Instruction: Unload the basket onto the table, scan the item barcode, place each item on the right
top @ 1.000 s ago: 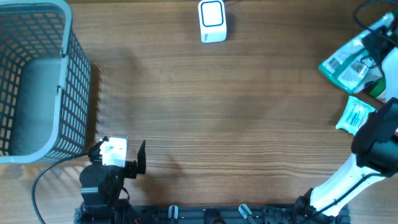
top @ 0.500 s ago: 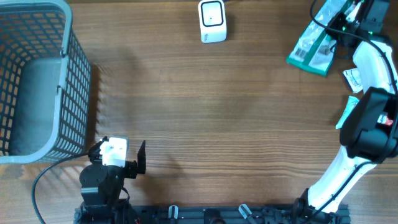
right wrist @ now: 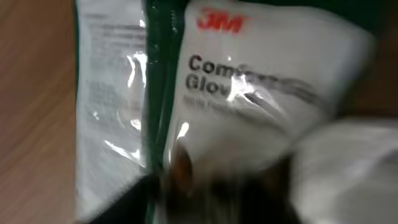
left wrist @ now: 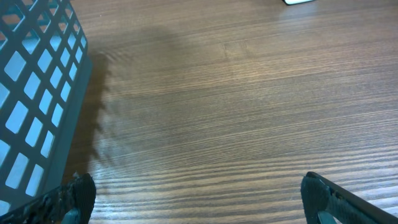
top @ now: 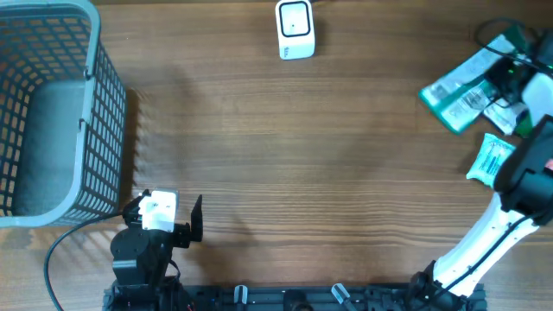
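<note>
A wood-grain table [top: 328,173] fills the overhead view. A grey mesh basket [top: 52,112] stands at its far left and a small white scanner [top: 295,29] sits at the far edge near the middle. The glove packet [top: 462,86], green and white in clear film, is over at the right side, tilted, with a small blue packet [top: 492,160] just nearer than it.

The right claw [top: 510,78] is at the packet's right end, where dark parts of the wrist overlap the film. The right wrist view is badly blurred, with printed film filling the frame very close to the lens. The fingers cannot be made out, so I cannot tell how wide the claw stands or whether it has hold of the packet. The left claw [left wrist: 200,198] waits at the near left beside the basket, its fingers spread wide with only bare wood between them.

The step in hand looks like setting the packet down at the right side of the table, well apart from the scanner. The next move likely calls for getting the claw clear of the packet and drawing back, leaving it on the table. Pale label patches show from overhead, but they are too small to pick out the code
</note>
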`<state>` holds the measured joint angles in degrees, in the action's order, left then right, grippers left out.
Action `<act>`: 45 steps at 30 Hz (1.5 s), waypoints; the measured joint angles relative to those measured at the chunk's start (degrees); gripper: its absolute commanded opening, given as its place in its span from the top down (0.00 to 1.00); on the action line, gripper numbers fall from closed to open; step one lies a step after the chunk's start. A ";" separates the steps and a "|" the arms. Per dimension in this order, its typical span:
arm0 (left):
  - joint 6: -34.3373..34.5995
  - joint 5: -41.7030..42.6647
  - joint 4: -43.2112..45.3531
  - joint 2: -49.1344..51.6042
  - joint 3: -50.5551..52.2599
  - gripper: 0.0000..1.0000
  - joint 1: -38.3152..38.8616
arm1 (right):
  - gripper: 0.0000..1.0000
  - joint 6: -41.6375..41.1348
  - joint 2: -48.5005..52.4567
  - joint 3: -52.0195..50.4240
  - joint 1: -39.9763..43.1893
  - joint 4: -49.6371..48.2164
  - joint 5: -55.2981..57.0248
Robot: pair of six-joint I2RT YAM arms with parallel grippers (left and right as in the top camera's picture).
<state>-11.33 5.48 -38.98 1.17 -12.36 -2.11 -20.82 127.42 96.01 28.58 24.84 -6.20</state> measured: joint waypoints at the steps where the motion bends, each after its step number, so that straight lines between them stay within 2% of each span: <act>1: 0.00 0.00 -0.02 0.00 0.00 0.00 0.00 | 0.00 0.61 0.00 0.00 1.44 -0.07 -0.13; 7: 0.00 0.00 0.00 0.00 0.00 0.00 0.00 | 0.00 1.66 0.00 0.98 2.73 1.46 -3.91; 13: 0.00 0.00 -0.02 0.00 0.00 0.00 0.00 | 0.00 1.68 -2.93 7.78 1.88 7.39 -13.44; 19: 0.00 0.00 -0.02 0.00 0.00 0.00 0.00 | 0.00 4.81 -20.94 10.19 -0.20 12.76 -26.05; 26: 0.00 0.02 -0.02 0.00 0.00 0.00 0.00 | 0.00 11.85 -43.74 11.47 -9.33 18.47 -33.20; 31: 0.00 0.00 0.02 0.00 0.00 0.00 0.00 | 0.00 12.28 -59.76 11.80 -13.18 31.26 -35.23; 38: 0.00 0.02 -0.02 0.00 0.00 0.00 0.00 | 0.00 12.35 -71.49 11.96 -13.18 41.64 -35.47; 42: 0.00 0.00 0.00 0.00 0.00 0.00 0.00 | 0.00 13.00 -74.47 11.98 -13.77 47.32 -34.99; 45: 0.00 0.00 -0.02 0.00 0.00 0.00 0.00 | 0.01 16.55 -75.28 11.78 -13.92 49.64 -34.42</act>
<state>-11.33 5.48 -39.00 1.17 -12.36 -2.11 -4.27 52.14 107.79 14.66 74.48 -40.62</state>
